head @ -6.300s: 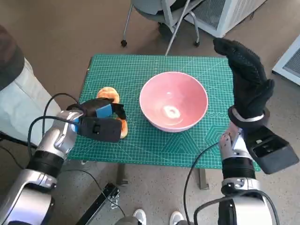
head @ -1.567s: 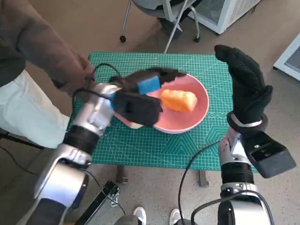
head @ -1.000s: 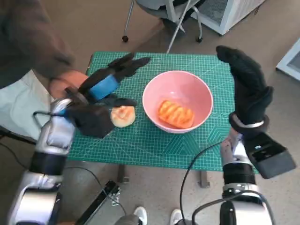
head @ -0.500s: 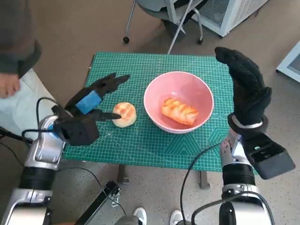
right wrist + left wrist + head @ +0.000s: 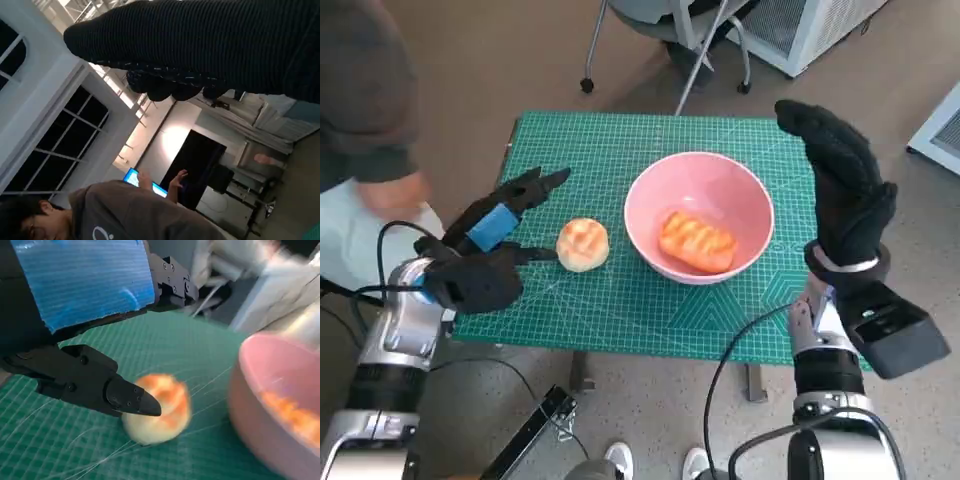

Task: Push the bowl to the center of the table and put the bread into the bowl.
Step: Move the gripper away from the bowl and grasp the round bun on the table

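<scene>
Fingers spread wide and holding nothing, the left hand (image 5: pixel 485 255) hovers over the near left part of the green cutting mat (image 5: pixel 620 310) that covers the table; blue tape shows on its back, and in the left wrist view one black fingertip (image 5: pixel 135 402) sits in front of the round bun without a clear touch. That round bun (image 5: pixel 583 244), pale with a golden-brown top, lies on the mat just left of the bowl and apart from it. The pink bowl (image 5: pixel 650 190) stands upright near the middle of the mat, a little toward the right edge. Inside it lies the bread (image 5: pixel 697 240), an oblong orange-brown roll with pale diagonal scores across its crust, resting on the bowl's floor and tilted toward the near right wall. The right hand (image 5: pixel 845 190), in its black knitted glove, is raised upright above the mat's right edge, fingers extended and gripping nothing. Beyond the far edge, the legs of a wheeled chair (image 5: pixel 670 40) stand on the floor. A person's sleeve (image 5: pixel 360 90) shows at the left.
</scene>
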